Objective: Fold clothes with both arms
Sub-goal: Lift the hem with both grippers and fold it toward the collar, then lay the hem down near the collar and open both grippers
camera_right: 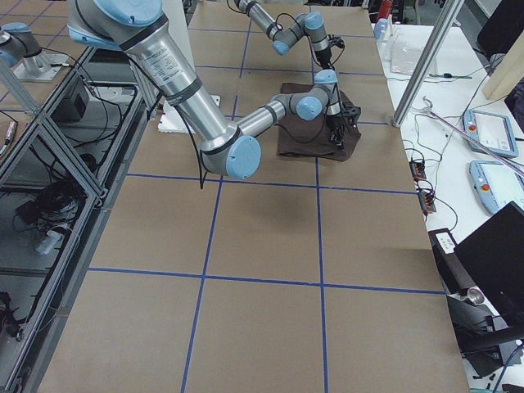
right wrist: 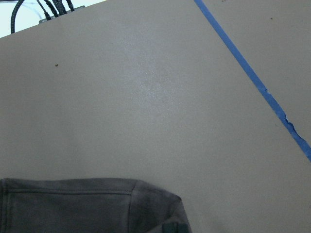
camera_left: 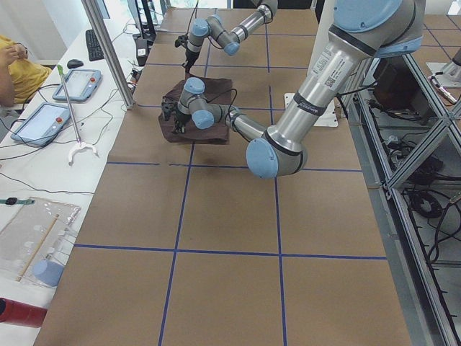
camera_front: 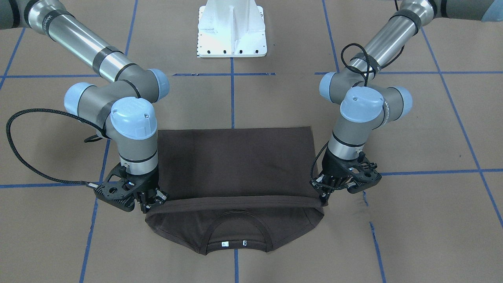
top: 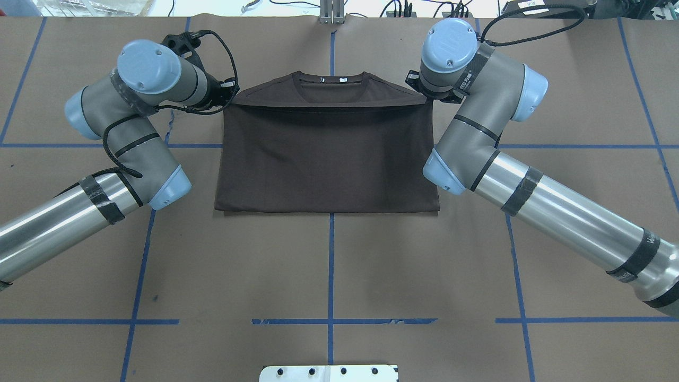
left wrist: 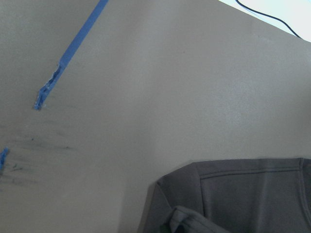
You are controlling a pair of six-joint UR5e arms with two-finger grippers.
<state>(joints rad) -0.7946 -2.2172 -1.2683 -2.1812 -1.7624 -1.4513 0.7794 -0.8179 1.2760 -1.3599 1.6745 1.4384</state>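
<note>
The dark brown T-shirt (camera_front: 235, 165) lies on the brown table, folded in half, its lower part laid over the body toward the collar (camera_front: 235, 232) and white neck labels (camera_front: 224, 243). Its doubled edge runs taut between both grippers. My left gripper (camera_front: 323, 196) is shut on one end of that edge, also in the overhead view (top: 229, 94). My right gripper (camera_front: 151, 202) is shut on the other end, at the shirt's right in the overhead view (top: 419, 85). Both wrist views show mostly bare table and a corner of the shirt, no fingers.
The white bolted pedestal (camera_front: 232, 31) stands at the robot's side of the table. Blue tape lines (top: 330, 265) grid the brown surface. A side bench with tablets (camera_left: 43, 122) and cables lies beyond the table's far edge, past a metal post (camera_left: 108, 50).
</note>
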